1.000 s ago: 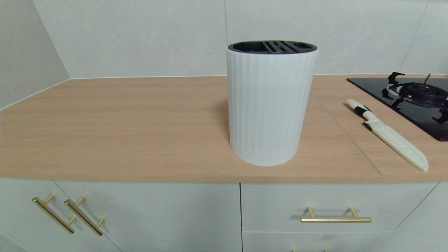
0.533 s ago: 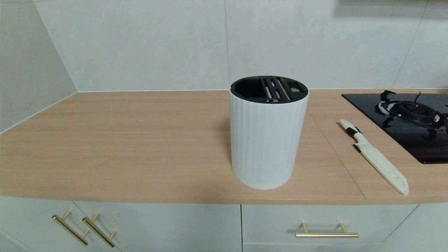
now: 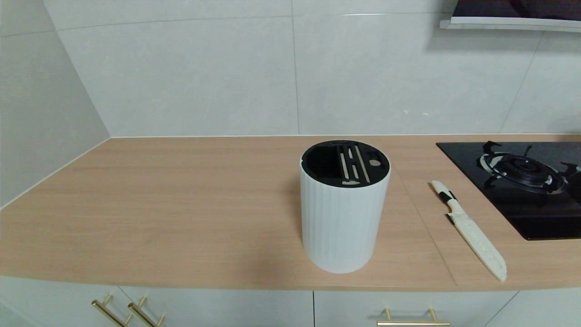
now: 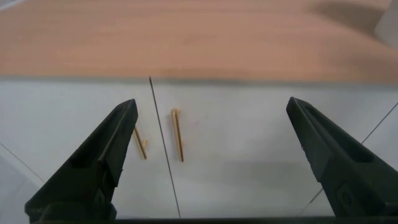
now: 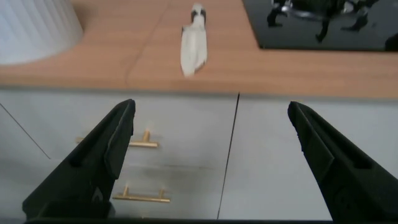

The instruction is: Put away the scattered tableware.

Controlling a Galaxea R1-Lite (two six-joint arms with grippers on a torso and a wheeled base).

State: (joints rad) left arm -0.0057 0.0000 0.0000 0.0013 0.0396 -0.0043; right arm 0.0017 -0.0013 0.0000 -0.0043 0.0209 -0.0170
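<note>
Near the front edge of the pale wood-grain surface [image 3: 181, 204], upright: a white ribbed cylindrical holder [image 3: 340, 227] with a black slotted top. At its 3 o'clock, well apart, lying flat: a knife [image 3: 470, 231], cream blade tip toward 5 o'clock, white handle with a black band. At the knife's 1 o'clock, a glossy black hob [image 3: 535, 222]. Left gripper [image 4: 211, 109] and right gripper [image 5: 211, 107] facing smooth grey cabinet fronts [image 4: 249, 155], black wedge-shaped fingers spread wide, pinching nothing.

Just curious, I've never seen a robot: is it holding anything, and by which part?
Nothing is held. The left gripper and right gripper are open and empty; the knife lies on the countertop.
</note>
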